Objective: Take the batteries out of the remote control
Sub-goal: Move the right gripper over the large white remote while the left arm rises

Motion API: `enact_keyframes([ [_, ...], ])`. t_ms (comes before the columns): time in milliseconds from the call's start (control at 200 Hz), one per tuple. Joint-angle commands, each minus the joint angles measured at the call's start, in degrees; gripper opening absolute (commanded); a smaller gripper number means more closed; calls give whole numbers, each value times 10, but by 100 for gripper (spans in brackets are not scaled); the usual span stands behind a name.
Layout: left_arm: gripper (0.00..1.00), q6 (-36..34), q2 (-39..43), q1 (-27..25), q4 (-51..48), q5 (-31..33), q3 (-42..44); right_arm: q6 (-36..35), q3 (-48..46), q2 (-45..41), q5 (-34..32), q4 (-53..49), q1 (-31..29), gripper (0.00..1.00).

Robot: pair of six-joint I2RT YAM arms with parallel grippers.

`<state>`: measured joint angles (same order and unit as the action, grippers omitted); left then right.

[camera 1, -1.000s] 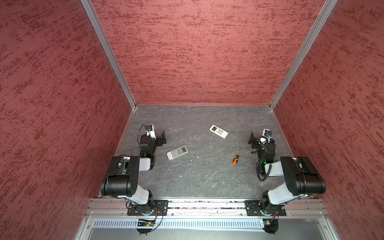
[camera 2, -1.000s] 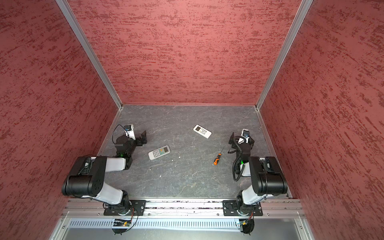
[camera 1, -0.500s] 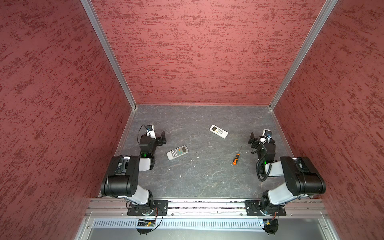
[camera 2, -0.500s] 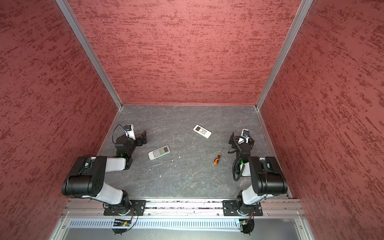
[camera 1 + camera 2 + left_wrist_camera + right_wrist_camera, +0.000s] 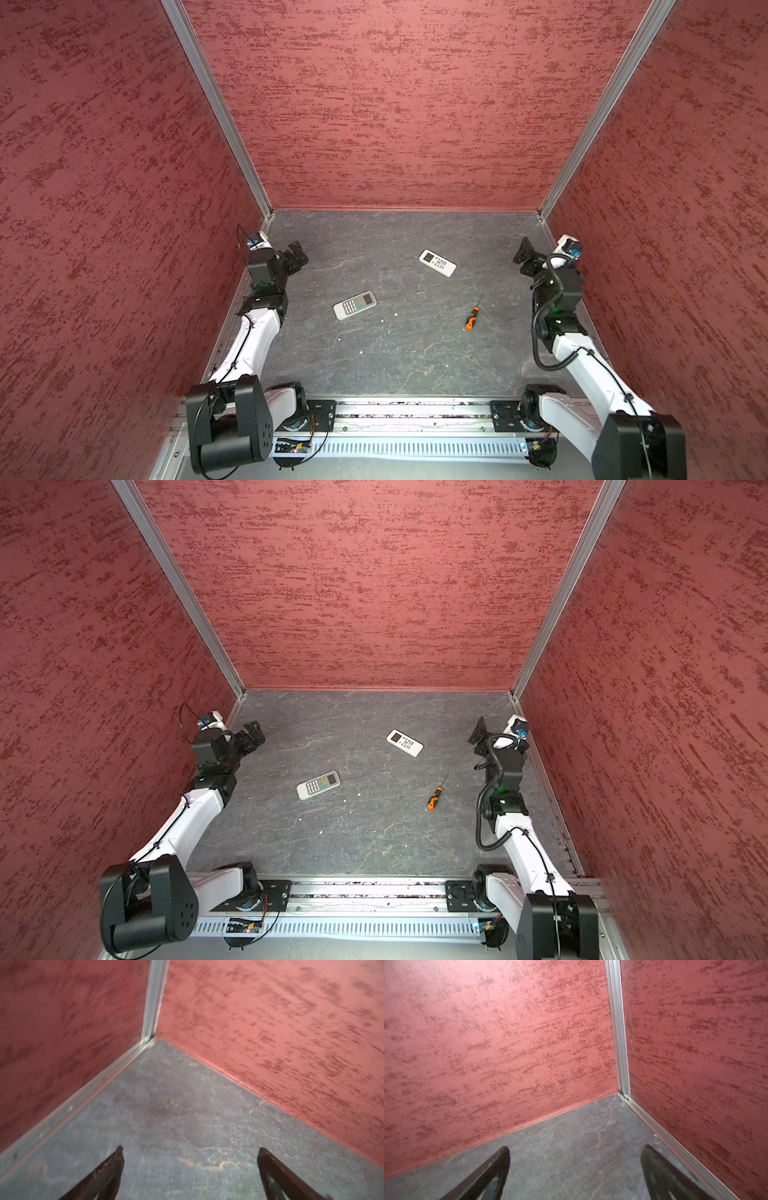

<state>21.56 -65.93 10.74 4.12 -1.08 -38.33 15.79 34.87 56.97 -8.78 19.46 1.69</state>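
The orange-and-black screwdriver lies flat on the grey bench, its thin shaft pointing toward the back wall and its handle toward the arm bases; everything else is placed from it.

Well to the left of the screwdriver, at about the same depth, lies the grey remote, keys and small screen facing up, set at a slant; a few white specks dot the bench between the two.

Beyond the screwdriver toward the back wall, and a little to its left, lies the white remote, also keys up; it touches neither the grey remote nor the screwdriver.

The batteries cannot be seen in any view.

The left gripper hovers far left of the screwdriver, close to the left wall; its jaws stand wide with only bare bench between them.

The right gripper hovers to the right of the screwdriver and farther back, near the right wall; its jaws are likewise spread wide and grip nothing.
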Motion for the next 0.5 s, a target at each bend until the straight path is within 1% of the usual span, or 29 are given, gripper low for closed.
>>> enact_keyframes([
  [0,99,55,2,-17,-87,-55,6,64,67,25,52,-258,-20,99],
  [115,99,35,-2,-60,-138,-31,-14,42,110,46,39,-315,-69,99],
  [235,99,22,-1,-111,-179,5,-33,17,140,77,54,-341,-102,99],
  [316,99,21,1,-141,-202,19,-48,-6,157,103,52,-349,-127,99],
  [416,99,16,9,-186,-220,48,-63,-40,191,152,39,-364,-163,99],
  [496,99,18,15,-218,-224,66,-70,-69,221,200,45,-373,-185,99],
])
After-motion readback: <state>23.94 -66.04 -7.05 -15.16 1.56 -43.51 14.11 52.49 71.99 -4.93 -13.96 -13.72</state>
